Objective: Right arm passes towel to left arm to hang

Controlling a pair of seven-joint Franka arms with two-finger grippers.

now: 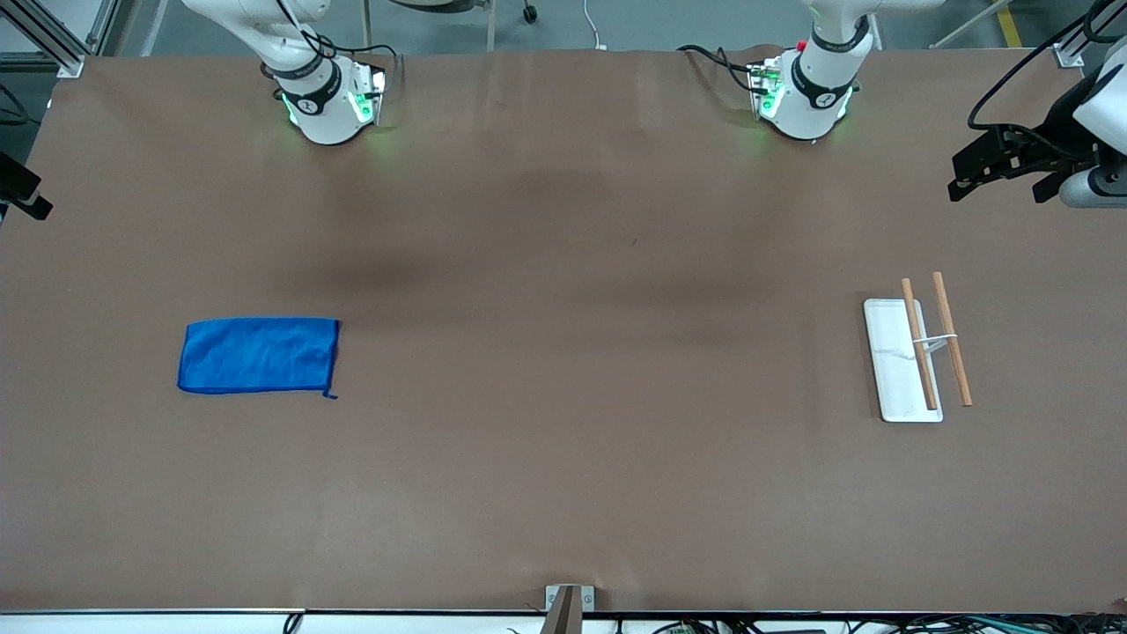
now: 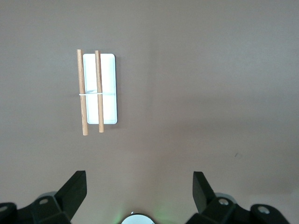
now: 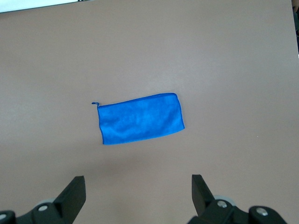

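Observation:
The blue towel (image 1: 258, 355) lies flat on the brown table toward the right arm's end, its loop tag (image 1: 330, 394) at the corner nearer the front camera. It also shows in the right wrist view (image 3: 140, 119). My right gripper (image 3: 138, 189) is open and empty, high above the table, apart from the towel. My left gripper (image 2: 139, 186) is open and empty, high over the left arm's end of the table. The left arm's hand (image 1: 1004, 158) shows at the edge of the front view.
A rack with a white base (image 1: 894, 370) and two wooden rods (image 1: 951, 339) stands toward the left arm's end; it also shows in the left wrist view (image 2: 106, 88). The two arm bases (image 1: 326, 106) stand along the farthest table edge.

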